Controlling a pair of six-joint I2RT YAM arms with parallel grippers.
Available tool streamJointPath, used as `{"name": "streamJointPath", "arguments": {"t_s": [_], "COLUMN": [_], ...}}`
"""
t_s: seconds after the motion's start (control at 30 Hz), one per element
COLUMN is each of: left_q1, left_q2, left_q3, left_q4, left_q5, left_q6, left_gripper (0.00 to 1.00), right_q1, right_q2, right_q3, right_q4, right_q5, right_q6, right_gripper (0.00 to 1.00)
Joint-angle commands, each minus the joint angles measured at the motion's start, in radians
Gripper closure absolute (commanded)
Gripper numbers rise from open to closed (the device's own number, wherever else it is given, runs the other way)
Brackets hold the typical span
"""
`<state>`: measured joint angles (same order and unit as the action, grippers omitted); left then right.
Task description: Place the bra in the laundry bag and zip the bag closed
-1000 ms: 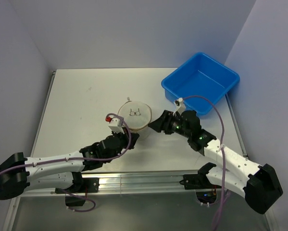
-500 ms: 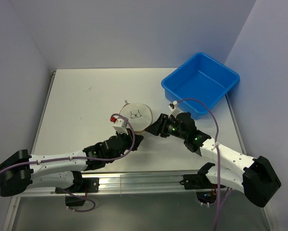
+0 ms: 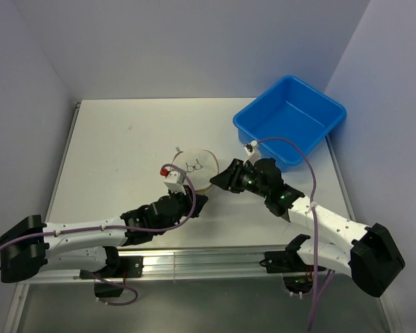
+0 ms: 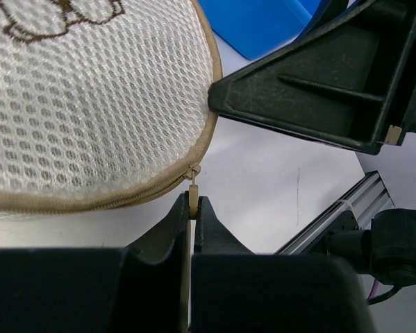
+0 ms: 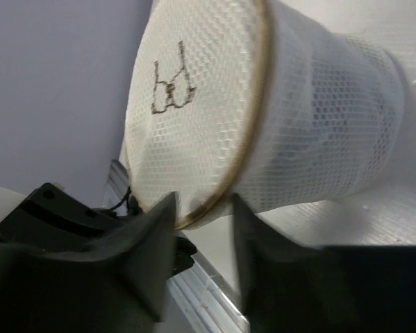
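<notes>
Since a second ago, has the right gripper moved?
Yes. The right gripper has shifted left, away from the blue bin, onto the rim of the laundry bag.

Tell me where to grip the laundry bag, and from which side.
Probably the tan rim, from its right side. The laundry bag is a short drum; its rim juts out as a thin edge the right gripper can straddle.

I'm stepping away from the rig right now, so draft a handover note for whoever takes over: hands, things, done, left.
Left hand: shut on the zipper pull of the laundry bag.
Right hand: jaws either side of the bag's rim; grip unclear.
Bag on the table between the arms; no loose bra in view, probably inside.
Done: zip looks closed up to the slider.
Left: check the zip is fully shut, then release.
</notes>
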<state>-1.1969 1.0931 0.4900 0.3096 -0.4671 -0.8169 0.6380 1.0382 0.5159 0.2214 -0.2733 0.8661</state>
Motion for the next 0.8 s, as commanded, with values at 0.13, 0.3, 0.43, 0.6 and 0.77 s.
{"name": "streamJointPath", "arguments": {"t_s": [0.13,0.3,0.43,0.6,0.77], "left_q1": [-0.007,-0.007,-0.007,-0.007,-0.007], "left_q2": [-0.039,-0.074,-0.162,-0.271,-0.297], "left_q3": [0.015,0.004,-0.028,-0.056,-0.074], "left_q4": [0.011,-0.050,-0.147,-0.291,-0.253], "left_q5": [-0.010,-0.053,-0.116,-0.192,-0.186], "left_q6": [0.004,0.009,0.001,-0.022,-0.024], "left_gripper": [1.00,1.00,1.00,1.00,1.00], "right_q1": [-0.030,-0.107,-0.179,-0.225,-0.225], "right_q2": [0.029,0.062,0.124,0.270,0.410], "right_q3": [0.085,0.119,0.163,0.283,0.447], "right_q4": [-0.028,-0.037,-0.037,-0.034,-0.079], "right_q5": [0.039,0.042,0.034,-0.010,-0.064], "right_q6": [-0.068,-0.099,-0.127,-0.156,-0.183], "right_gripper": [0.96,1.00,1.00,1.00,1.00]}}
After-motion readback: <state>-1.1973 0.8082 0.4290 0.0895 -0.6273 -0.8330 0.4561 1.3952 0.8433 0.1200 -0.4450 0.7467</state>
